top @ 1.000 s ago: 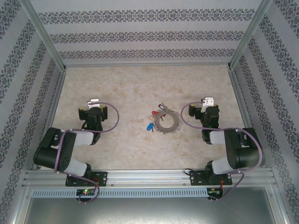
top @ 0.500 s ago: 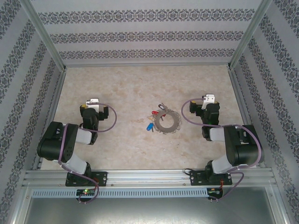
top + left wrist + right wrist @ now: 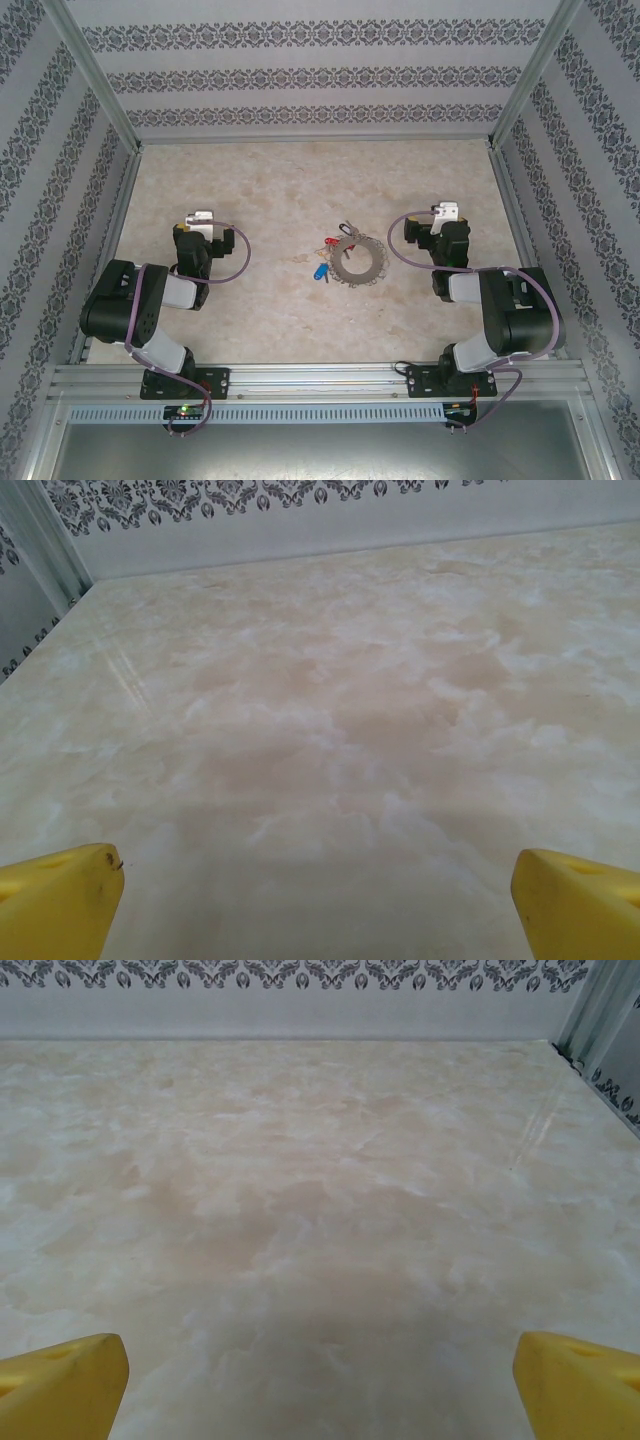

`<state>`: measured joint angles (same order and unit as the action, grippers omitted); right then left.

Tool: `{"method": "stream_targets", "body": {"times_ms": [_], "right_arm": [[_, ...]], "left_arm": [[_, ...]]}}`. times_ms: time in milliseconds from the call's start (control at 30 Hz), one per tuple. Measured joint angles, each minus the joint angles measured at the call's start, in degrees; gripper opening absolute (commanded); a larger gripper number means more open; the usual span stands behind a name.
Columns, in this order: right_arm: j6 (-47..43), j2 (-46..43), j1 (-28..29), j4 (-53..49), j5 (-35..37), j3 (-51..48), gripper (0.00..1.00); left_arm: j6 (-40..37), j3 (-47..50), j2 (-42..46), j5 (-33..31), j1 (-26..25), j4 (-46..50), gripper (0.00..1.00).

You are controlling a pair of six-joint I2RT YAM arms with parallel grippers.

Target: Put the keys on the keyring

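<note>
The keyring, a flat grey ring fringed with wire loops, lies on the marble table midway between the arms. A blue-capped key lies just left of it, and a red-capped key rests at its upper-left rim. I cannot make out a yellow cap. My left gripper sits far to the ring's left and my right gripper to its right, both apart from it. In the wrist views, the left gripper and right gripper show yellow fingertips wide apart over bare table.
Patterned walls with aluminium posts enclose the table on three sides. The back wall's foot runs across the top of the left wrist view. Both arm bases stand on the rail at the near edge.
Both arms have shifted only slightly. Keyring and keys have not moved.
</note>
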<state>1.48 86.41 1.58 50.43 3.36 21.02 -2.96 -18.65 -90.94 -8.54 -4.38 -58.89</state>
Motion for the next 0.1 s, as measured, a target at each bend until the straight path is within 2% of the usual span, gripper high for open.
{"method": "stream_targets", "body": {"times_ms": [100], "right_arm": [[0.0, 0.0, 0.0, -0.11, -0.31, 0.02, 0.98]], "left_arm": [[0.0, 0.0, 0.0, 0.02, 0.0, 0.0, 1.0]]}}
